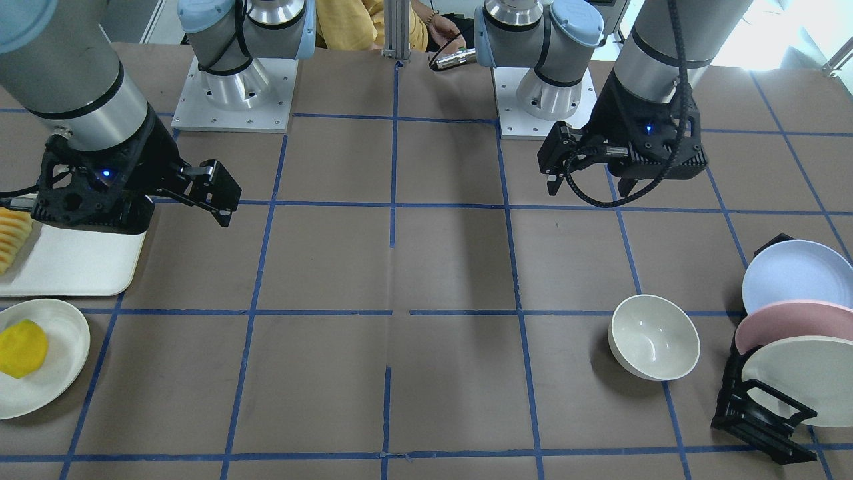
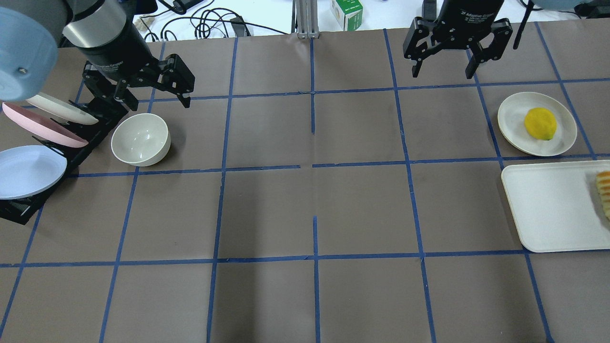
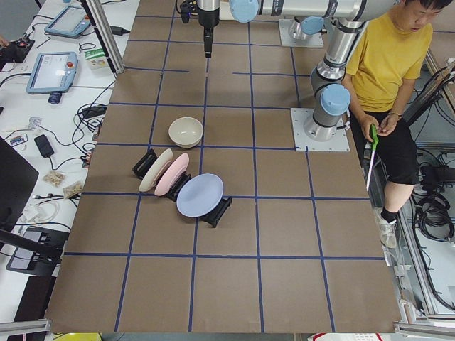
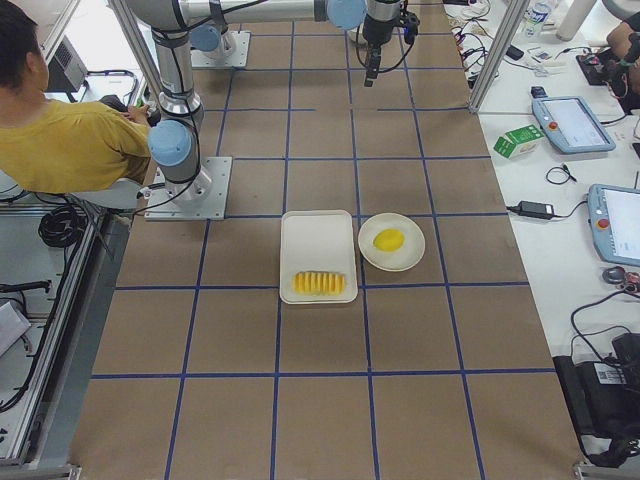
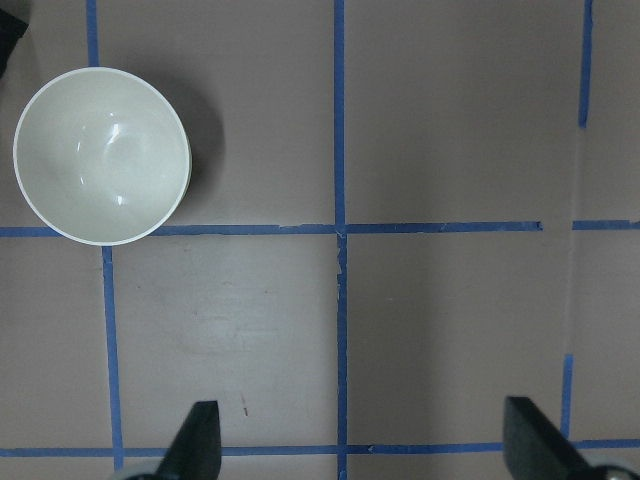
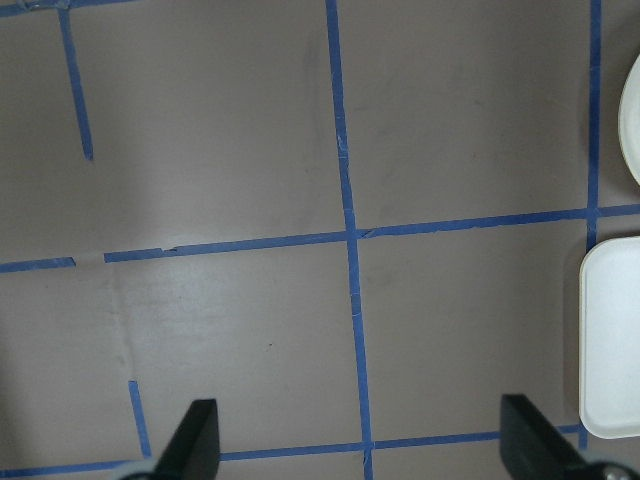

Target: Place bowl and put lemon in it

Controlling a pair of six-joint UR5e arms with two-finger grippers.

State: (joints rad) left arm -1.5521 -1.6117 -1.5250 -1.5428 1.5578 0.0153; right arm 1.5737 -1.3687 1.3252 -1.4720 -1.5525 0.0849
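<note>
The off-white bowl [image 2: 140, 139] stands upright and empty on the table's left side, beside the plate rack; it also shows in the front view [image 1: 654, 337] and the left wrist view [image 5: 102, 155]. The yellow lemon [image 2: 540, 123] lies on a flat off-white plate [image 2: 512, 107] at the right, seen too in the front view [image 1: 22, 348]. My left gripper [image 2: 155, 97] hangs open and empty above the table just beyond the bowl. My right gripper [image 2: 442, 74] is open and empty at the far side, left of the lemon's plate.
A black rack [image 2: 19, 209] with blue, pink and cream plates stands at the left edge next to the bowl. A white tray [image 2: 548, 209] with a ridged bread roll lies near the lemon's plate. A person sits behind the robot bases.
</note>
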